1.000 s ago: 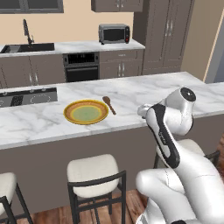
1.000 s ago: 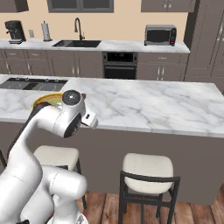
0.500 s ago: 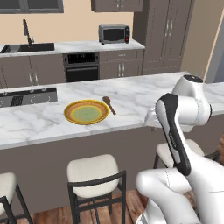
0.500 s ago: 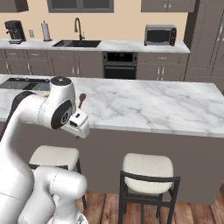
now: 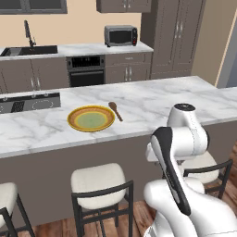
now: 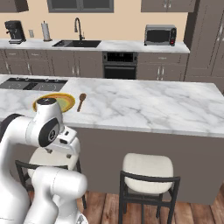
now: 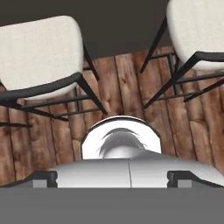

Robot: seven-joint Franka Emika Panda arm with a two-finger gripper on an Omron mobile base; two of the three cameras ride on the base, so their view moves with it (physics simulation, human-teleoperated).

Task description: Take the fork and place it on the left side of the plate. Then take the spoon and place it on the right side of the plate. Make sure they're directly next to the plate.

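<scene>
On the white marbled island counter [image 5: 152,99] sits a round yellow plate with a green centre [image 5: 90,119]; a brown wooden spoon [image 5: 115,110] lies just beside its right rim. Fork: not discernible at this resolution. Gripper [image 7: 112,178] points down at the wood-plank floor [image 7: 124,83] between two cream-cushioned dark-framed stools [image 7: 37,54], finger tips spread wide at opposite edges, nothing between them. From the right base camera the arm's white wrist covers part of the plate's near edge.
</scene>
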